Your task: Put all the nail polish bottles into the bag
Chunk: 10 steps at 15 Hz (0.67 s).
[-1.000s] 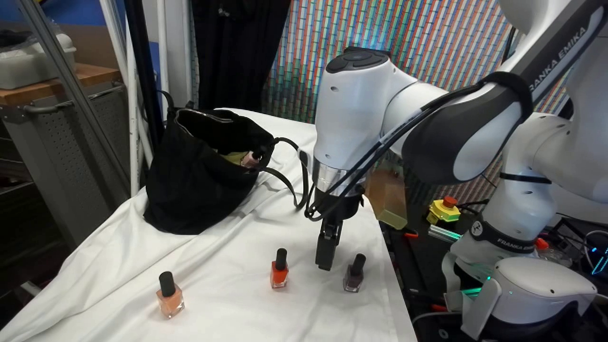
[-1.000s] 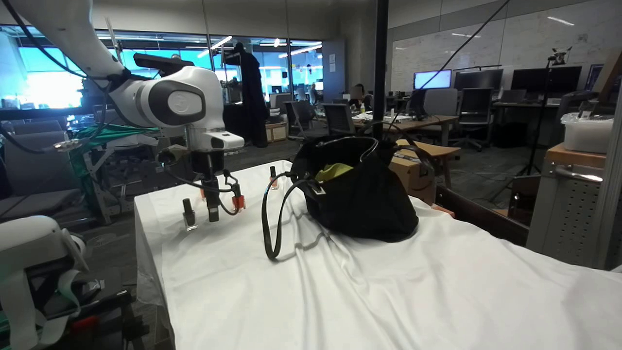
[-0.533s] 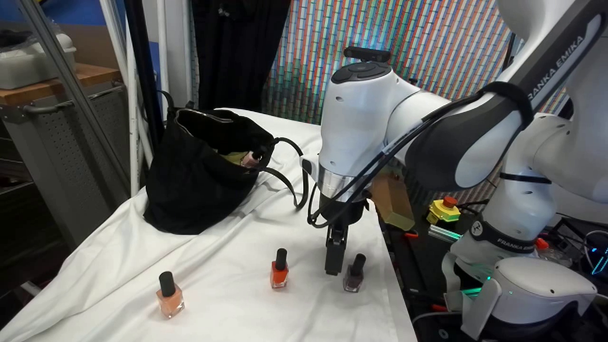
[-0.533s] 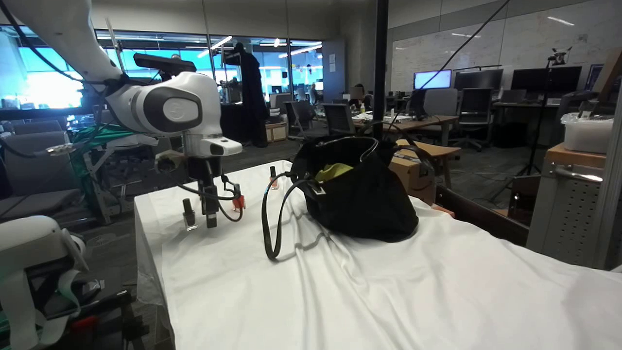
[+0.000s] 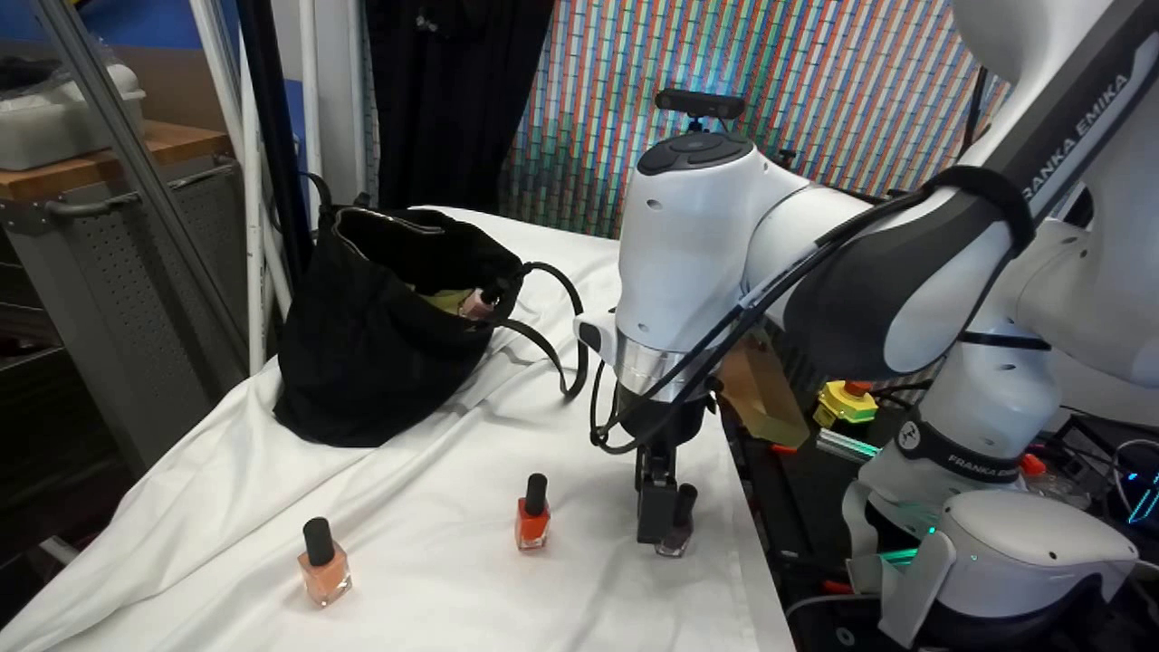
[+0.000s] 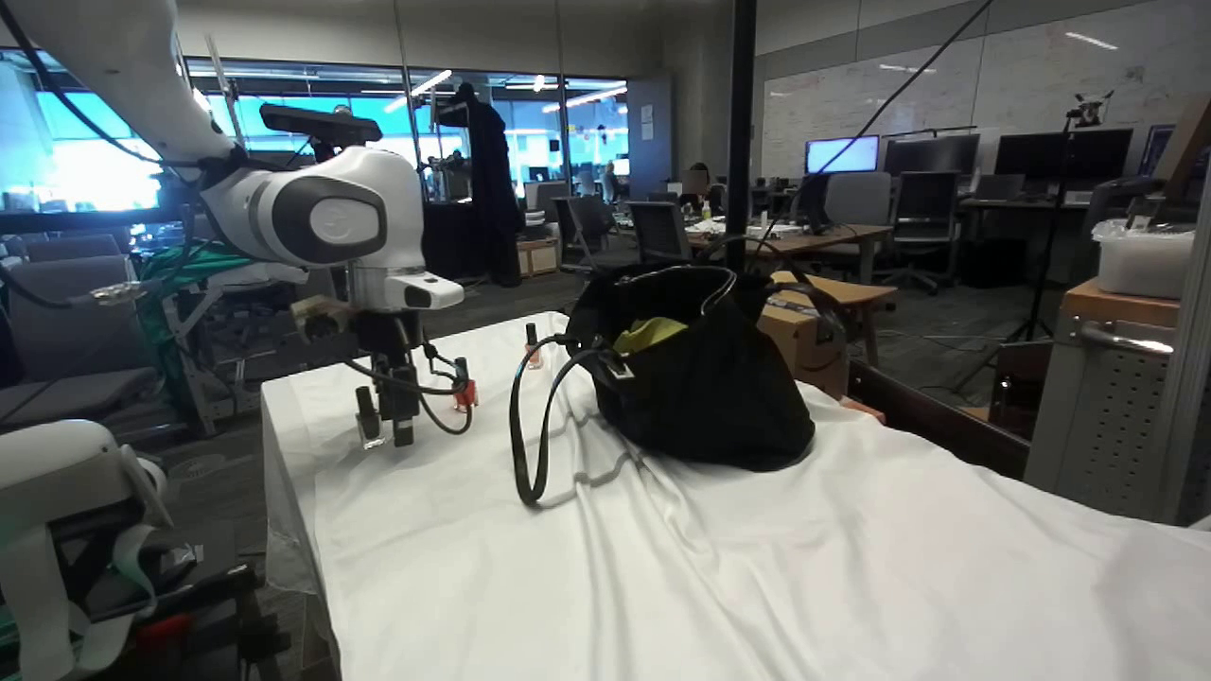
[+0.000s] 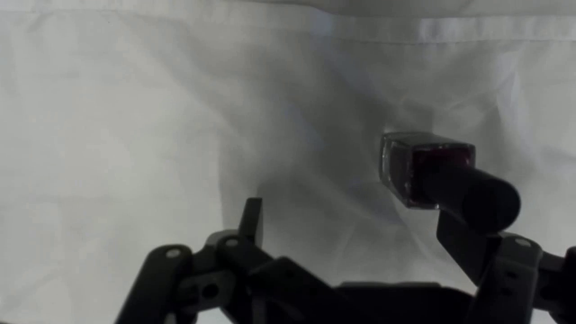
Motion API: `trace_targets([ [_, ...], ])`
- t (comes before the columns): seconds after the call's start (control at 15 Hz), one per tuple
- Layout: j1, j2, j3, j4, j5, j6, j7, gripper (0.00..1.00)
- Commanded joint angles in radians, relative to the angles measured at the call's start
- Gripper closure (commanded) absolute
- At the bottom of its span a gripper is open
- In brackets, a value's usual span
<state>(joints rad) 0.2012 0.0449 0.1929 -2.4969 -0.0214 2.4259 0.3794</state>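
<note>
The dark grey bottle stands upright near the table edge; it also shows in the wrist view. My gripper is open and empty, low beside it; in the wrist view its cap overlaps the right finger. The gripper partly covers the bottle in an exterior view. A red-orange bottle and a peach bottle stand upright on the cloth. The black bag stands open and leaning, its yellow-green lining showing. A pale pink bottle lies at its inner rim.
A white wrinkled cloth covers the table. The bag's looped handle spreads over the cloth toward the arm. The robot base and a yellow emergency stop are beyond the table edge. A grey metal cabinet stands beyond the bag.
My gripper has moved down and across toward the dark grey bottle, closing the gap and now partly covering it in an exterior view. The visible bottles and the bag have not moved.
</note>
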Motion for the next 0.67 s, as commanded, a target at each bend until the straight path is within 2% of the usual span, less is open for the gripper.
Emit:
trace_targets([
  [0.0,0.016,0.009,0.016,0.005,0.04,0.019,-0.043,0.0],
  [0.6,0.027,0.0,0.022,-0.003,0.039,0.014,-0.046,0.0],
])
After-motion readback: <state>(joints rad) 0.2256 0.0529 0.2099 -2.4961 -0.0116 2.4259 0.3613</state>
